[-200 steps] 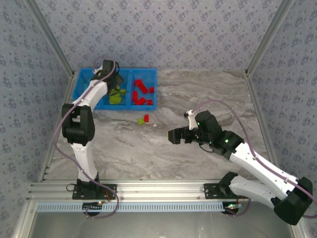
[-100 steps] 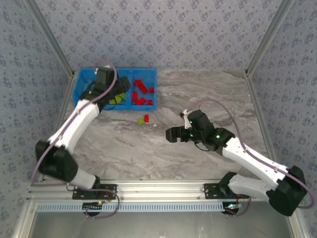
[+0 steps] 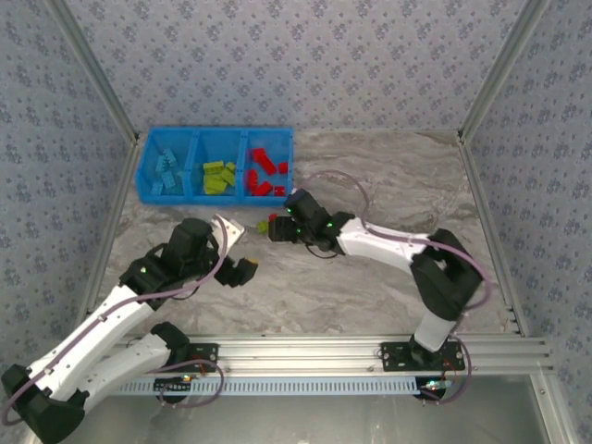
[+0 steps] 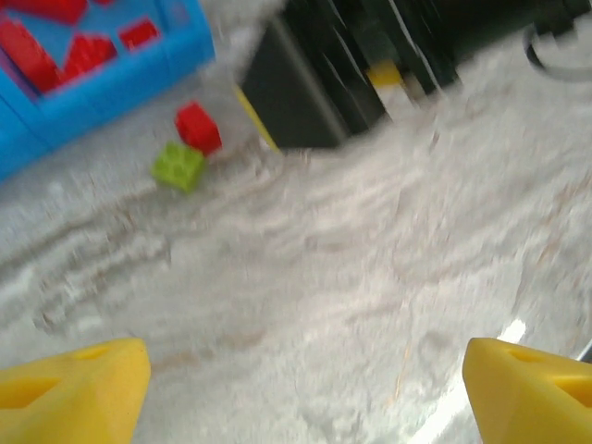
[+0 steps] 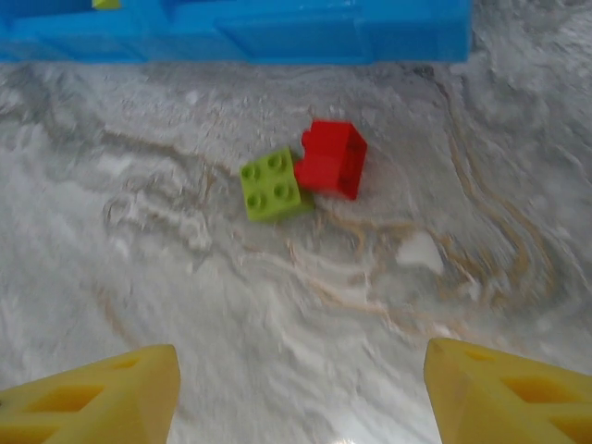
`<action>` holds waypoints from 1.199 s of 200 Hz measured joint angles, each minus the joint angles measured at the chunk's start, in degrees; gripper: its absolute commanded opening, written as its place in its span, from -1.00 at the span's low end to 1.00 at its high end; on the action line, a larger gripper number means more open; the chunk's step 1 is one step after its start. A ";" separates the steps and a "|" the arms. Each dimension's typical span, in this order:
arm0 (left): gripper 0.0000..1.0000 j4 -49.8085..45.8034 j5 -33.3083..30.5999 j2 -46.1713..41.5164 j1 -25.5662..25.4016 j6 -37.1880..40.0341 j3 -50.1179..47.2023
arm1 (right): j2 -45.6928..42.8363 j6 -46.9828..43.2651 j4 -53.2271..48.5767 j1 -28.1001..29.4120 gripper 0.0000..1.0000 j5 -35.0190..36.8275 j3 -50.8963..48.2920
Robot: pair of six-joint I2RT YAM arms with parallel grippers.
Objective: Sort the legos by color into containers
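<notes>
Two legos lie loose on the table (image 3: 370, 268): one lime green brick (image 5: 271, 185) and one red brick (image 5: 333, 159), touching at a corner, just off the near right corner of the tray (image 3: 143, 176). That single bright blue plastic tray sits at the table's far left corner and has three compartments side by side. The left one holds light blue bricks (image 3: 165, 170), the middle one green bricks (image 3: 218, 177) and the right one red bricks (image 3: 264, 172). The heaps overlap too much for a sure count, roughly half a dozen each.

The green loose brick shows four round studs. The red one is tipped, its studs pointing toward the green one. The tabletop is smooth, with grey marble veining.

The right gripper (image 3: 276, 230) hangs right by the loose pair, its two yellow wedge-shaped pads (image 5: 92, 398) spread wide, gripping nothing. The left gripper (image 3: 239, 271) is nearer the table's front edge, pads (image 4: 65, 388) likewise wide apart and empty. The left wrist view is blurred, and both wrist views cut the pads off at the bottom corners.
</notes>
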 measured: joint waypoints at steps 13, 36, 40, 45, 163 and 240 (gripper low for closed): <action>0.84 -1.18 -0.15 -0.11 0.00 0.59 -0.46 | 4.15 0.79 0.55 0.00 0.42 0.87 3.43; 0.88 -1.44 -2.97 -0.83 0.00 1.14 -0.46 | 10.38 1.84 0.48 0.17 0.35 3.15 9.18; 0.88 -1.49 -3.54 -1.14 0.00 1.16 -0.46 | 11.34 1.90 0.31 0.22 0.33 3.76 10.10; 0.88 -1.46 -4.07 -1.57 0.00 1.16 -0.46 | 12.44 2.10 0.13 0.22 0.29 4.50 11.15; 0.92 -1.40 -8.26 -11.21 0.00 1.03 -2.78 | 23.82 3.98 -6.73 -1.07 -0.40 8.04 22.36; 0.93 -1.38 -8.26 -11.19 0.39 0.90 -2.78 | 12.94 2.58 -4.96 -1.36 -0.52 7.08 11.21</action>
